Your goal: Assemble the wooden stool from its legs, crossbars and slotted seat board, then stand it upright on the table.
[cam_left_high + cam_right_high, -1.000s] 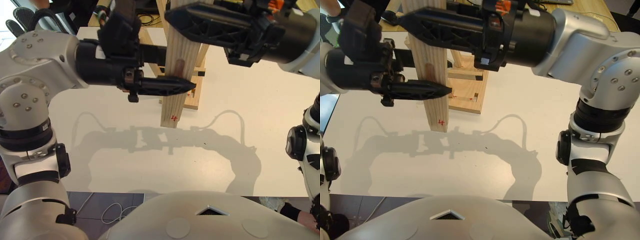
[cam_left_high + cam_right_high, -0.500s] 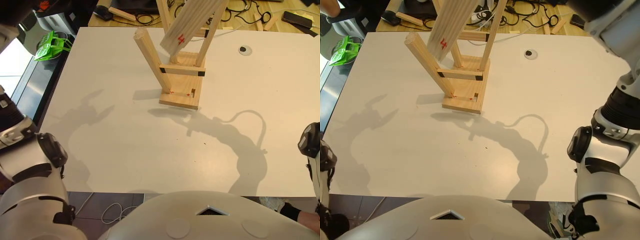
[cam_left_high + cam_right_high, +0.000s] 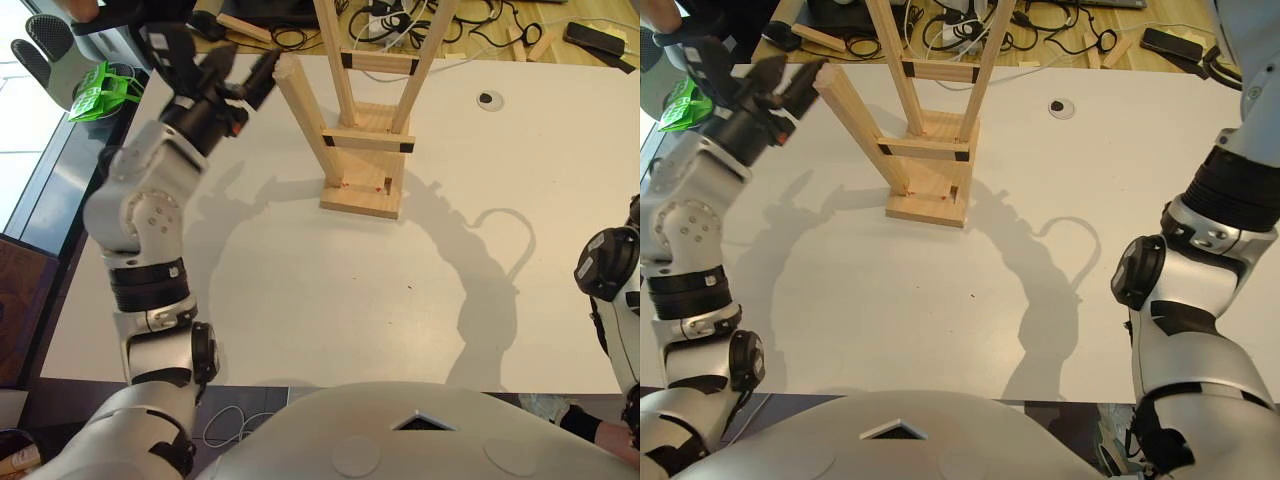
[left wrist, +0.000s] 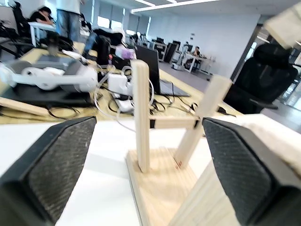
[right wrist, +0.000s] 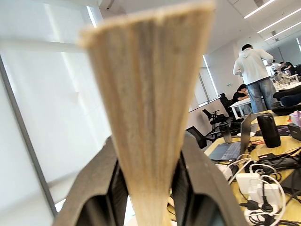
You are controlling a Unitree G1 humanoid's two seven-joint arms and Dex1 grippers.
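The slotted seat board (image 3: 362, 196) lies flat on the white table (image 3: 300, 300). Legs stand up from it, joined by crossbars (image 3: 365, 140). One leg (image 3: 305, 120) tilts out to the left. My left gripper (image 3: 240, 72) hangs open just left of that leg's top end, apart from it. In the left wrist view its pads (image 4: 56, 165) stand wide, with the seat board (image 4: 160, 179) and two legs between them farther off. My right gripper (image 5: 149, 141) is shut on a loose wooden leg (image 5: 150, 94), raised high.
A small black round fitting (image 3: 486, 99) sits in the table's far right part. A green object (image 3: 100, 90) lies off the table's left edge. Cables and spare wooden pieces (image 3: 240, 28) lie on the bench behind the table.
The leg marked 4, held close before the head and then above the stool, has left the head views. My left arm has moved to the tilted leg's top.
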